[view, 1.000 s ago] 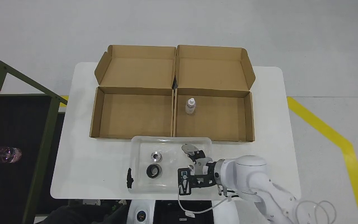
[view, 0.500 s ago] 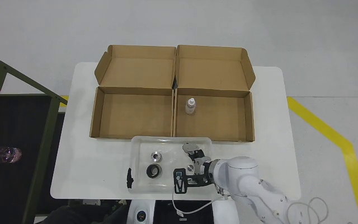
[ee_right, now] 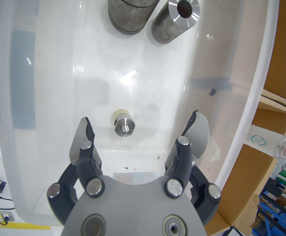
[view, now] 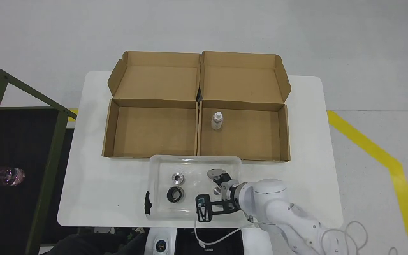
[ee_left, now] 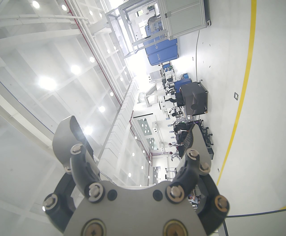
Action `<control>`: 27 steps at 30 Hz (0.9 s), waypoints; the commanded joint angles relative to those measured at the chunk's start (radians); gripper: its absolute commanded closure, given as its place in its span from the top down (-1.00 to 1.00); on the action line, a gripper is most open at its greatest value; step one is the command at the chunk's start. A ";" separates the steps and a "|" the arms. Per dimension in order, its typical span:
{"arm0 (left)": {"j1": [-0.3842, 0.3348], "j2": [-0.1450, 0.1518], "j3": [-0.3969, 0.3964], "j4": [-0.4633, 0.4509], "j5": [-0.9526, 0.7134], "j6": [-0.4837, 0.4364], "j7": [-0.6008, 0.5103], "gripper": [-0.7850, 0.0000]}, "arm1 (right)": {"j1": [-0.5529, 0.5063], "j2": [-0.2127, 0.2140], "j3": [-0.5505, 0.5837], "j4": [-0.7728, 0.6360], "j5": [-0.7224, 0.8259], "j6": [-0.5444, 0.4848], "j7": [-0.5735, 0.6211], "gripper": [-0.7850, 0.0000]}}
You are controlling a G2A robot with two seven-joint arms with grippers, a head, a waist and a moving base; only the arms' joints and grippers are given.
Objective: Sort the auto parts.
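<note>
One small metal fitting point(ee_right: 124, 125), a hexagonal body with a threaded stub at one end and a pale cap at the other, lies on the floor of the clear plastic bin point(ee_right: 253, 98). It sits between the fingers of the right gripper point(ee_right: 140, 118), about level with their tips, touching neither and somewhat nearer to one finger than to the other. Its long axis runs roughly along the direction in which the gripper points, stub toward the wrist, so the fingers would close across its hexagonal sides; I judge that a short advance and a small sideways correction are enough before closing. These fingers are spread wide and hold nothing. Farther ahead in the same bin stand a dark cylinder point(ee_right: 129, 15) and a bored sleeve point(ee_right: 174, 22), near each other and well apart from the fitting. The left gripper point(ee_left: 133, 124) is also spread and empty and points up toward ceiling lights, so the right arm is clearly the nearer one.
</note>
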 commanded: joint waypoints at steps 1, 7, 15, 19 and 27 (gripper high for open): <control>0.000 0.000 0.000 0.000 0.000 0.000 0.000 1.00 | 0.004 -0.001 -0.007 0.005 0.000 0.003 0.004 0.54; 0.000 0.000 0.000 0.000 0.000 0.000 0.000 1.00 | 0.022 -0.002 -0.041 0.026 -0.015 0.015 0.016 0.26; 0.000 0.000 0.000 0.000 0.000 0.000 0.000 1.00 | 0.038 0.002 -0.067 0.031 -0.013 0.035 0.036 -0.25; 0.000 0.000 0.000 0.000 0.000 0.000 0.000 1.00 | 0.041 0.007 -0.083 0.035 0.007 0.035 0.036 -0.84; 0.000 0.000 0.000 0.000 0.000 0.000 0.000 1.00 | 0.056 0.018 -0.085 0.013 0.067 0.039 0.040 -1.00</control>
